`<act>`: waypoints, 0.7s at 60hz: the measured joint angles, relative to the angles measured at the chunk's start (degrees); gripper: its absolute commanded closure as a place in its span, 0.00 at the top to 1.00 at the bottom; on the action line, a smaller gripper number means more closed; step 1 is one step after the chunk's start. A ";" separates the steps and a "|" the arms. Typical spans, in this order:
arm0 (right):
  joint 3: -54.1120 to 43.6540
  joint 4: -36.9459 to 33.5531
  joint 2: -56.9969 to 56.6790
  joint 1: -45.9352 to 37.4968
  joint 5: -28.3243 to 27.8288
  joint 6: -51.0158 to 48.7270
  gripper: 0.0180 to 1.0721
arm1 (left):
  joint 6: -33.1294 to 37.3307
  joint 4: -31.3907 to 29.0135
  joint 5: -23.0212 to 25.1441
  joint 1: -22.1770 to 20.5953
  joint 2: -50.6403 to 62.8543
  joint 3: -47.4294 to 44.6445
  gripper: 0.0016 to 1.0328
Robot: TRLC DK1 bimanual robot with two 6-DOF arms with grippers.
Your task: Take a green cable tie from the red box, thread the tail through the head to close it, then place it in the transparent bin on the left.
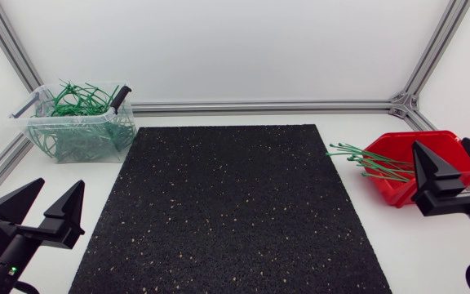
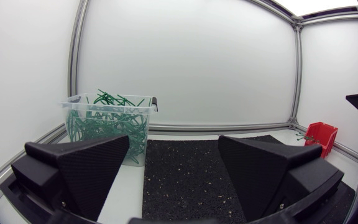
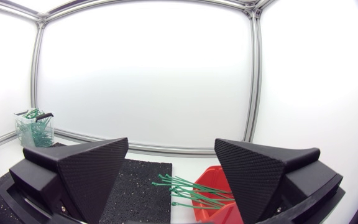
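The red box (image 1: 414, 163) stands at the table's right side, with several green cable ties (image 1: 365, 160) sticking out of it toward the mat. In the right wrist view the ties (image 3: 188, 190) and the red box (image 3: 211, 186) lie ahead of my right gripper (image 3: 171, 171), which is open and empty. My right gripper (image 1: 455, 167) is moving high up, short of the box. The transparent bin (image 1: 80, 122) at the far left holds several closed green ties. My left gripper (image 1: 43, 204) rests open and empty near the front left, with the bin (image 2: 107, 127) ahead of it.
A black speckled mat (image 1: 227, 204) covers the middle of the table. An aluminium frame rail (image 1: 268, 106) runs along the back edge. The red box (image 2: 322, 135) shows far off beside the mat (image 2: 185, 174) in the left wrist view.
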 measured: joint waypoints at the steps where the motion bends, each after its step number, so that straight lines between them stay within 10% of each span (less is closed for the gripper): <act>1: 0.74 -0.28 0.55 0.00 0.02 0.00 0.96 | 0.00 0.00 0.00 0.00 0.02 0.00 0.97; 31: 31.36 -14.73 24.63 -0.09 -0.17 -0.02 0.96 | 0.00 0.00 -0.02 0.00 0.02 0.00 0.97; 42: 40.76 -20.76 36.39 -5.97 -10.69 -2.23 0.93 | 0.00 0.00 0.00 -0.04 0.00 0.00 0.97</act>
